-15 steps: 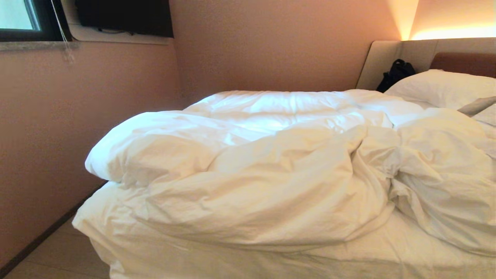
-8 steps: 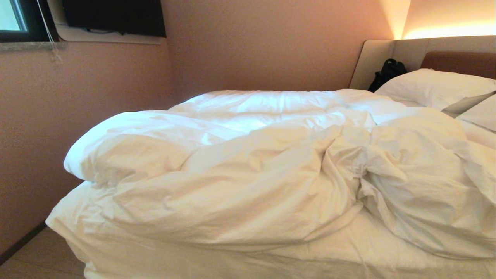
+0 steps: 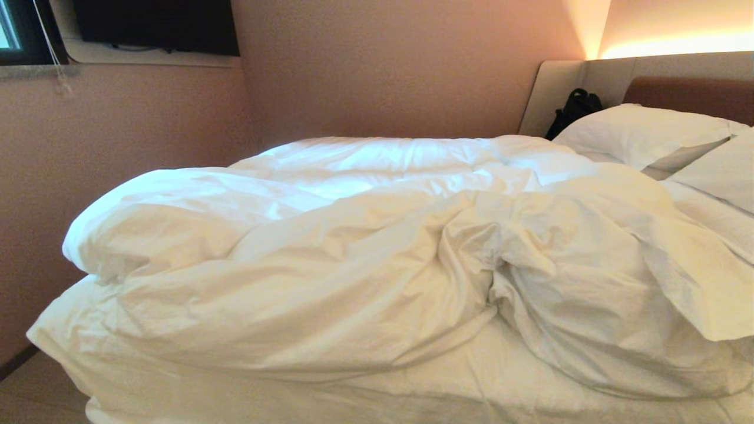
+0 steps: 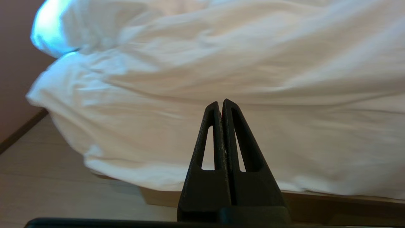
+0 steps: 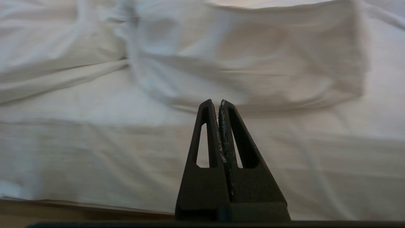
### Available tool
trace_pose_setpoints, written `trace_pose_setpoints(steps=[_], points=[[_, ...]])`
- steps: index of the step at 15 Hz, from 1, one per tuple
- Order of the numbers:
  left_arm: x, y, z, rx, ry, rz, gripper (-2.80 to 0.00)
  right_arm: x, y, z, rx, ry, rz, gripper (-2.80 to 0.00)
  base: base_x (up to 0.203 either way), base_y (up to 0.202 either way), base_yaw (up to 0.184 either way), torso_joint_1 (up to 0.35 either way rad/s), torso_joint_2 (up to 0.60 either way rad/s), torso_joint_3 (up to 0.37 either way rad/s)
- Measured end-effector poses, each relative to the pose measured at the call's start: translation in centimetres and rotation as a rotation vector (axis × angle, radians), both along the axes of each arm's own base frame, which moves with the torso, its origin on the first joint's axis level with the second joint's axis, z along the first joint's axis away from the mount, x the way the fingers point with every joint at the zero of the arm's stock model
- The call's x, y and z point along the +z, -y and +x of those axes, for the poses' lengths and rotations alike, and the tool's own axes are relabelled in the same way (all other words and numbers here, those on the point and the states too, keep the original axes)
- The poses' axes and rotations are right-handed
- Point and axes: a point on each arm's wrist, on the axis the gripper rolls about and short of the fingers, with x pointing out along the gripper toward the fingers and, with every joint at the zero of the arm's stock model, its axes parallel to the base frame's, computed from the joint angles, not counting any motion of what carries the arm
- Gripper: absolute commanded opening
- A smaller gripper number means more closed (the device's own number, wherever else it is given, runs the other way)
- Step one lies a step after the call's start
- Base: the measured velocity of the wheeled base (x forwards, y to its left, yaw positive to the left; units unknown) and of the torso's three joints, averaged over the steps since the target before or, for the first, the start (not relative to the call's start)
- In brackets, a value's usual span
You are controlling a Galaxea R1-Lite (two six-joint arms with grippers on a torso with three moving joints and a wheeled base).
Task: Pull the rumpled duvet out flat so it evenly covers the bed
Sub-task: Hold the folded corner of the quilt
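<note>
Clearly, the thick puffy white cotton duvet [image 3: 330, 259] lies heaped in rumpled folds across the wide low bed with tan wooden base [image 4: 316, 202], bunched toward the foot corner near the pinkish wall [image 3: 135, 147] and twisted into a knot near the middle. Two white rectangular pillows [image 3: 636, 132] rest by the reddish-brown padded headboard [image 3: 559, 88], beside a black bag [image 3: 574, 109]. Low beside the bed's edge, the left gripper [image 4: 221, 103] hangs with its dark fingers pressed together, holding nothing; the right gripper [image 5: 218, 103] likewise has its fingers together, facing the thin white fitted sheet [image 5: 126, 152].
</note>
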Motion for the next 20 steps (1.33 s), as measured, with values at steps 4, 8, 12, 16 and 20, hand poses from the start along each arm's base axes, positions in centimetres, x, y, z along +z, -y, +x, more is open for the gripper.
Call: trace_pose_setpoints(steps=[4, 8, 12, 16, 20], points=[[0.0, 0.0, 0.0, 0.0, 0.0, 0.0, -2.8, 0.0, 0.0, 0.0, -0.001, 0.0, 0.0, -2.8, 0.0, -0.194, 0.0, 0.004, 0.0, 0.0], [0.0, 0.0, 0.0, 0.0, 0.0, 0.0, -2.8, 0.01, 0.0, 0.0, 0.0, 0.001, 0.0, -2.8, 0.0, -0.192, 0.0, 0.002, 0.0, 0.002], [0.0, 0.0, 0.0, 0.0, 0.0, -0.001, -2.8, 0.0, 0.0, 0.0, 0.0, 0.0, 0.002, -2.8, 0.0, -0.192, 0.0, 0.003, 0.0, 0.003], [0.03, 0.0, 0.0, -0.003, 0.003, -0.008, -2.8, 0.0, 0.0, 0.0, 0.001, 0.0, 0.002, -2.8, 0.0, -0.067, -0.001, 0.002, 0.0, 0.002], [0.04, 0.02, 0.0, -0.007, 0.005, -0.023, -2.8, -0.01, 0.0, 0.0, 0.0, -0.001, 0.003, -2.8, 0.0, 0.0, 0.0, 0.0, 0.0, 0.0]])
